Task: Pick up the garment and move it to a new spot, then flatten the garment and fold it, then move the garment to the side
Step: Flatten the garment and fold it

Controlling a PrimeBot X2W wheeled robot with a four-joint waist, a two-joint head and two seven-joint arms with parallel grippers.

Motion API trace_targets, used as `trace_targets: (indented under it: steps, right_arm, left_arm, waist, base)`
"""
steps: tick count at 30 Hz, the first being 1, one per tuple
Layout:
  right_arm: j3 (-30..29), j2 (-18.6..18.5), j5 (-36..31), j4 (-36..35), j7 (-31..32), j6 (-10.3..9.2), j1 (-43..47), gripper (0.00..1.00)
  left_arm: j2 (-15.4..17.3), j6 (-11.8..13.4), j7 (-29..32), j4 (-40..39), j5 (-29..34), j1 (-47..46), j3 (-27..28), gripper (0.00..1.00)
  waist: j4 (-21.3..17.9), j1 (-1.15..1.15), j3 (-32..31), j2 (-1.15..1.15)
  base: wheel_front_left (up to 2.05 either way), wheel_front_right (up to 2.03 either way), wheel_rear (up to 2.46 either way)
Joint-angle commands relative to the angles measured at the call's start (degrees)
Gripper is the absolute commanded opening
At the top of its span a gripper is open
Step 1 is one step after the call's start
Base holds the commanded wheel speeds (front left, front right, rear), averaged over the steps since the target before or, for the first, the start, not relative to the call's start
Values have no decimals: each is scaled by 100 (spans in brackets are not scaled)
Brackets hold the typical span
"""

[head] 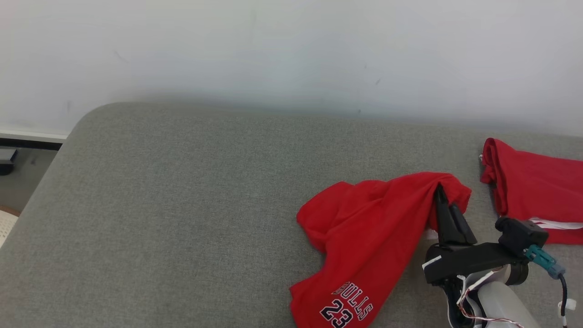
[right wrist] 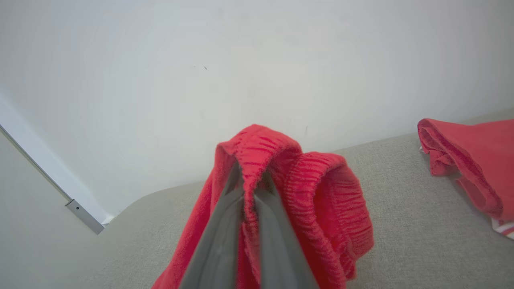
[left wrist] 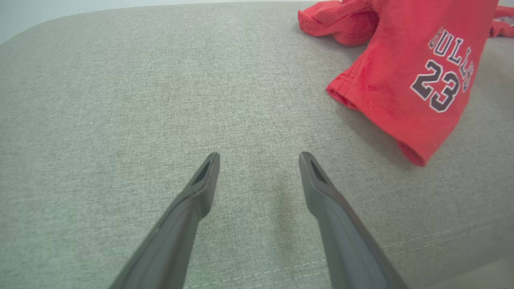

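Observation:
The garment is a pair of red shorts printed "BULLS 23", lying crumpled on the grey cushion at the lower right of the head view. My right gripper is shut on its ribbed waistband, which is lifted into a peak while the rest trails down. In the right wrist view the red cloth is pinched between the two dark fingers. My left gripper is open over bare cushion, with the printed leg of the garment up and to its right, apart from it.
A second red garment with a white striped edge lies at the far right of the cushion. A white wall runs behind. The cushion's rounded left end drops to the floor.

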Motion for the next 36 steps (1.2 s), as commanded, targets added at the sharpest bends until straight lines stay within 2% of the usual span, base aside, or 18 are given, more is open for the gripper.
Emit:
trace_targets:
  steps: [1, 8, 9, 10, 11, 16, 21, 30, 36]
  right_arm:
    - [-72, -52, 34, -5, -7, -11, -106, 0]
    - [283, -156, 129, 235, -7, -11, -147, 0]
    - [348, -184, 122, 364, -7, -11, -116, 27]
    - [435, -210, 89, 478, -6, -11, -99, 77]
    - [453, -234, 6, 501, -8, -11, -132, 100]
    - [229, -282, -534, 470, -7, -11, 70, 100]
    - [-174, -247, -939, 80, -7, -11, 482, 100]
    - [-814, -44, -1405, -652, -8, -11, 1341, 100]
    - [-999, 215, -1548, -871, -7, -11, 1831, 100]
  left_arm:
    - [-24, -40, -14, 39, 15, -75, 37, 100]
    - [-150, -59, -14, 4, -89, -69, 198, 100]
    - [-179, -64, -14, -20, -100, -75, 203, 100]
    - [-212, -68, -14, -55, -117, -83, 207, 100]
    - [-256, -74, -14, -95, -137, -83, 214, 100]
    - [-407, -88, -14, -299, -170, 26, 238, 100]
    - [-542, -78, -14, -538, -192, 196, 112, 100]
    - [-631, -82, -14, -393, -448, 251, -471, 100]
    - [-658, -77, -14, 38, -773, 117, -1185, 100]
  waist:
    - [42, -1, 24, 0]
    - [148, -1, 54, 0]
    - [155, -1, 56, 0]
    - [157, -1, 56, 0]
    - [154, -1, 56, 0]
    - [88, -1, -28, 0]
    - [22, -1, -113, 0]
    - [-84, -1, -184, 0]
    - [-188, -1, -167, 0]
  base:
    - [0, 0, 0]
    - [0, 0, 0]
    - [0, 0, 0]
    - [0, 0, 0]
    - [0, 0, 0]
    - [0, 0, 0]
    - [0, 0, 0]
    - [0, 0, 0]
    - [0, 0, 0]
